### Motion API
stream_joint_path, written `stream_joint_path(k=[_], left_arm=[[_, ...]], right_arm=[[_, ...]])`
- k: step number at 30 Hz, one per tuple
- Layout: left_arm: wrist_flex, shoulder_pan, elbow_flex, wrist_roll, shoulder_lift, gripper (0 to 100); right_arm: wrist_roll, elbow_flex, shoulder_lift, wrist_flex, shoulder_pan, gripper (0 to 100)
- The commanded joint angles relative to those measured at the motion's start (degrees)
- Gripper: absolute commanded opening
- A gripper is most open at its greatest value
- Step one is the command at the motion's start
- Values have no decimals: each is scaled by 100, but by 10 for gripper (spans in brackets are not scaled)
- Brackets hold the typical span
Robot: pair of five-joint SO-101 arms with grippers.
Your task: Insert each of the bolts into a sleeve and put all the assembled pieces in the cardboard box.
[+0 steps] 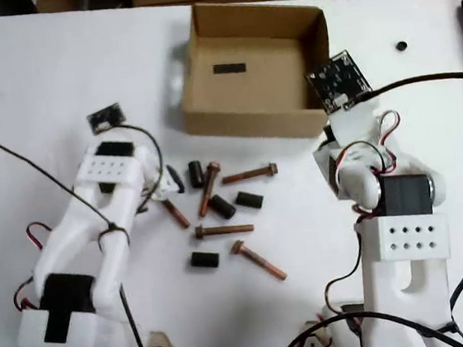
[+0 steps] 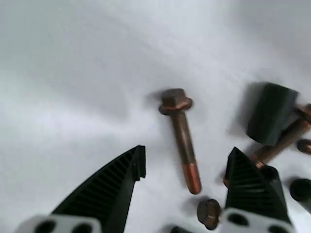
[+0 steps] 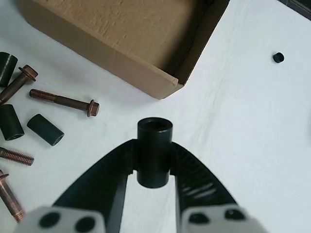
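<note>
My right gripper (image 3: 154, 156) is shut on an upright black sleeve (image 3: 154, 150), held above the white table just off the near right corner of the cardboard box (image 3: 121, 53). The box (image 1: 256, 96) lies open at the back centre. My left gripper (image 2: 188, 155) is open and low over the table, with a copper bolt (image 2: 182, 141) lying between its fingers (image 2: 114, 184). In the high view that bolt (image 1: 174, 213) is at the left edge of a loose pile of several bolts (image 1: 250, 173) and several black sleeves (image 1: 222, 206).
A dark label (image 1: 229, 68) lies on the box floor. A small black round piece (image 1: 401, 45) sits alone on the table right of the box. Cables trail from both arms. The white table (image 1: 39, 78) runs wide to the left.
</note>
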Motion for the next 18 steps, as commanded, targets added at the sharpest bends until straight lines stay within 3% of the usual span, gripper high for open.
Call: stream_joint_path(k=[1,11,18], left_arm=[[-105,-53,-251,62,70,282],[-659,44,-251,457,712,273],[-756,79,-462,457,1055,160]], right_arm=[[26,-18,-189,-145,48,21],[26,-9,-189,-180,40,21],[26,-9,-189,-180,40,21]])
